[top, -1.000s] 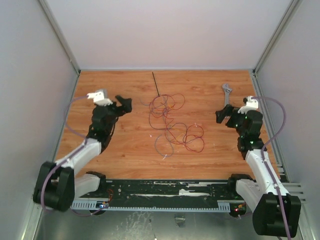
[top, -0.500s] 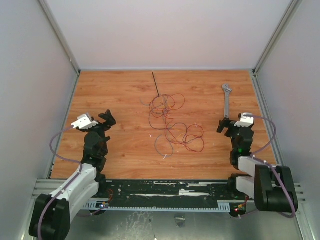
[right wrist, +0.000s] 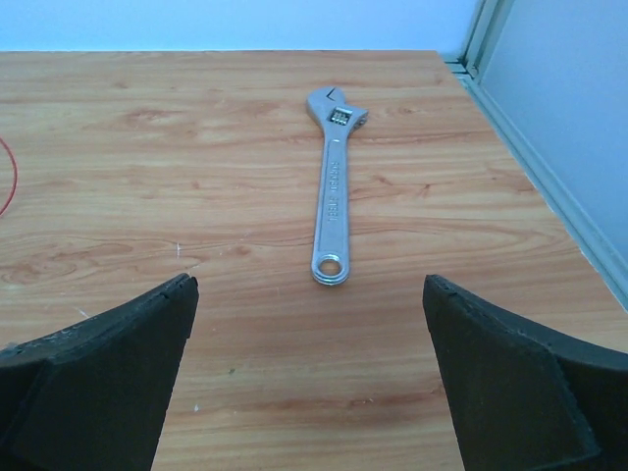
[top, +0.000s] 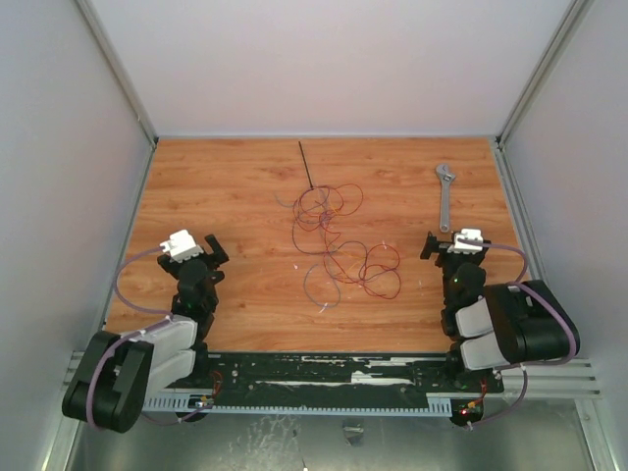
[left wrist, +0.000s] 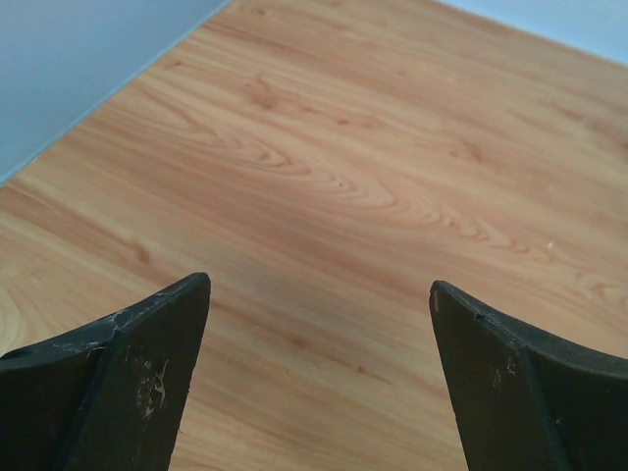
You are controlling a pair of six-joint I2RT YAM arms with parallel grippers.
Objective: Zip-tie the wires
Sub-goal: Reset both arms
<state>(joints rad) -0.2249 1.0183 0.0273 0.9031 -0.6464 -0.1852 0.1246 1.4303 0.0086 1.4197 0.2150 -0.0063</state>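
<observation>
Both drawn further back now, left gripper (top: 211, 247) and right gripper (top: 442, 243) gape wide, empty, well apart from the wires (top: 334, 245).

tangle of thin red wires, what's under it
Wooden tabletop shows through loops of the thin red wires. The thin black zip tie meets their far edge; whether its tip slips underneath is unclear.

even, bright diffuse light, soft faint shadows, slightly soft overhead view, sharp wrist views
</observation>
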